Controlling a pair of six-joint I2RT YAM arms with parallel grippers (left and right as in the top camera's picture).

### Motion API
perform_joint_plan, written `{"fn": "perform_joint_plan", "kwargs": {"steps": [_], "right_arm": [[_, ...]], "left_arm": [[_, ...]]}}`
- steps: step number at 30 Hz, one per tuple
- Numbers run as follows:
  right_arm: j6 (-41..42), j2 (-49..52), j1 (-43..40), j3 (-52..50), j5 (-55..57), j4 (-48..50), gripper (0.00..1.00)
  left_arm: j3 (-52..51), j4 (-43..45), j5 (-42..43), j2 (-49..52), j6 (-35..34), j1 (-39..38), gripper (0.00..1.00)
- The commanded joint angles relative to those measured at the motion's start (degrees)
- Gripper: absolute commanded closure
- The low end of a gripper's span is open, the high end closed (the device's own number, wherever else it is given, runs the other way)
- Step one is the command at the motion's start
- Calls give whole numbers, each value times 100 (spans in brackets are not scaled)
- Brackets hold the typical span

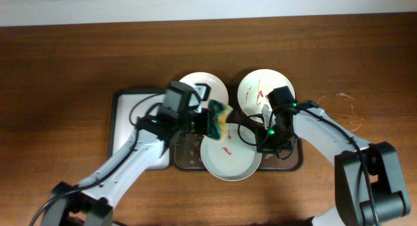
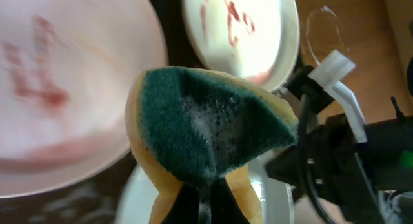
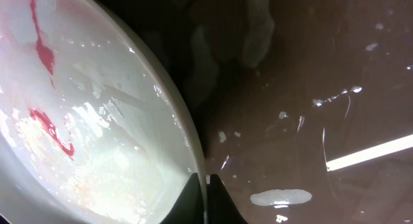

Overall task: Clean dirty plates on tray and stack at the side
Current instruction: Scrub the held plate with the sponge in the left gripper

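Three plates lie on the dark tray. A white plate is at the back left. A red-smeared plate is at the back right, also in the left wrist view. A pale plate with a red smear is in front. My left gripper is shut on a soapy green-and-yellow sponge, held just above the plates. My right gripper is shut on the right rim of the front plate. The tray is wet with suds.
A smaller white tray with a dark rim lies left of the dark tray, partly under my left arm. Another red-smeared plate surface fills the left of the left wrist view. A wet ring marks the wooden table on the right.
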Motion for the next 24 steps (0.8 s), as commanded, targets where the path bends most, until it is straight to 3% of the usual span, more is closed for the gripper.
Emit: {"fn": "perform_joint_plan", "kwargs": {"steps": [1,7,17,21,24], "right_arm": [[52,42,31,74,11,-4,96],[50,42,31,74,13,0,96],[50,42,31,74,11,-7,96],[50,42,31,74,13,-48,96],[50,42,31,74,15,-72,96]], "left_arm": [[83,151,144,476,-789,-409,100],[83,151,114,1185,-846,-981,100],[85,173,-2524,1705,-848,-979,100],[98,-26,-2402,1698,-852,-979,100],[284,-846,-2406,1565,-918,-940,100]]}}
